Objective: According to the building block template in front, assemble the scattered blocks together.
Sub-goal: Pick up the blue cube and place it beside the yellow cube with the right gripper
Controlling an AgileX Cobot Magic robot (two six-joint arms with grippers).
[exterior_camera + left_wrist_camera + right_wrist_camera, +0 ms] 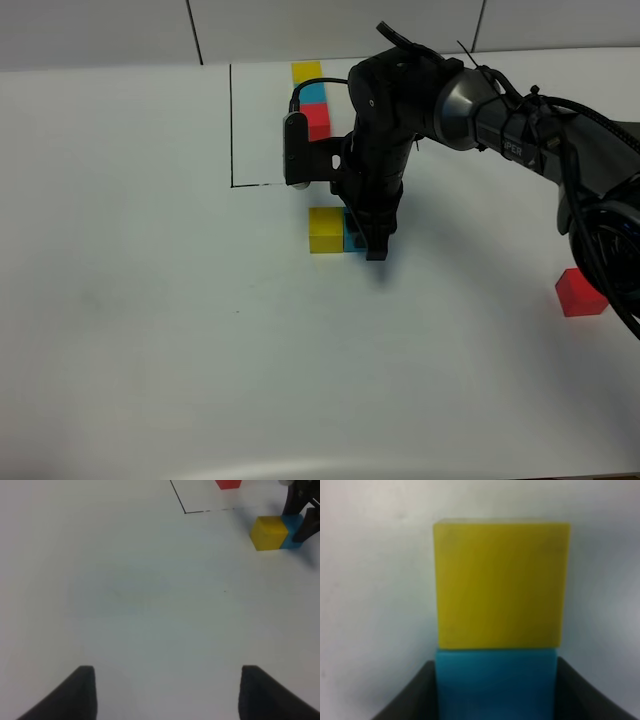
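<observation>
The template, a yellow (307,72), cyan-blue (314,93) and red (318,120) row of cubes, sits inside a black outline (232,130) at the table's far middle, partly hidden by the right arm. Just in front of the outline, the loose yellow block (326,230) touches the loose cyan-blue block (353,235). My right gripper (372,240) comes down over the cyan-blue block (496,682) and is shut on it, with one finger (415,695) on each side and the yellow block (501,585) pressed against it. The loose red block (581,292) lies alone at the right. My left gripper (167,695) stands open over bare table, far from the blocks.
The table top (150,300) is white and plain. The right arm's dark body (480,110) reaches in from the right edge over the back of the table. Cables (600,230) hang near the red block.
</observation>
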